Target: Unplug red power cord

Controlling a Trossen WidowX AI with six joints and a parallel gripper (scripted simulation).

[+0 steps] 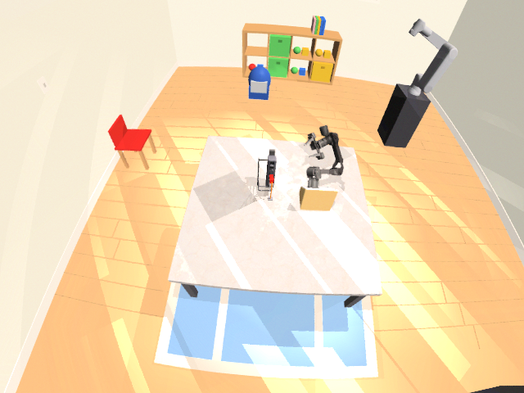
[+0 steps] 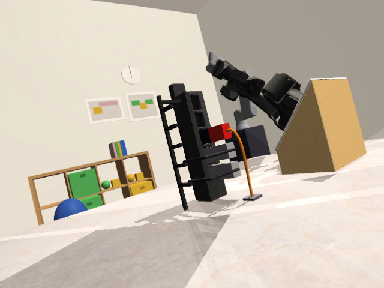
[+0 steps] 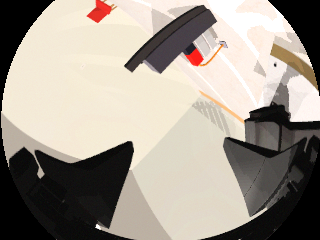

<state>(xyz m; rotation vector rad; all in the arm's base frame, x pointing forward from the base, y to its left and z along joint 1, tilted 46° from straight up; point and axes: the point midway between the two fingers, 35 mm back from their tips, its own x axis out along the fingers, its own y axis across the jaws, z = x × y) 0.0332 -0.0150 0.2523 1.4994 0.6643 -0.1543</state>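
Observation:
The black power strip (image 1: 272, 159) (image 2: 185, 133) (image 3: 175, 44) stands upright on the table. The red plug (image 1: 271, 178) (image 2: 219, 132) (image 3: 193, 56) sticks out of its face, its dark inner end up against the strip. The orange cord (image 2: 245, 156) (image 3: 213, 60) curves down from the plug to a small flat base (image 2: 252, 197) on the table. Grey and white plugs (image 2: 221, 154) sit below the red one. My gripper (image 1: 307, 150) (image 3: 180, 145) is open and empty, raised to the right of the strip, apart from plug, cord and strip.
A black ladder-like frame (image 2: 170, 126) stands beside the strip, with thin bars reaching past the lower plugs. A wooden wedge block (image 1: 318, 199) (image 2: 339, 123) stands on the table (image 1: 270, 254) in front of my arm's base.

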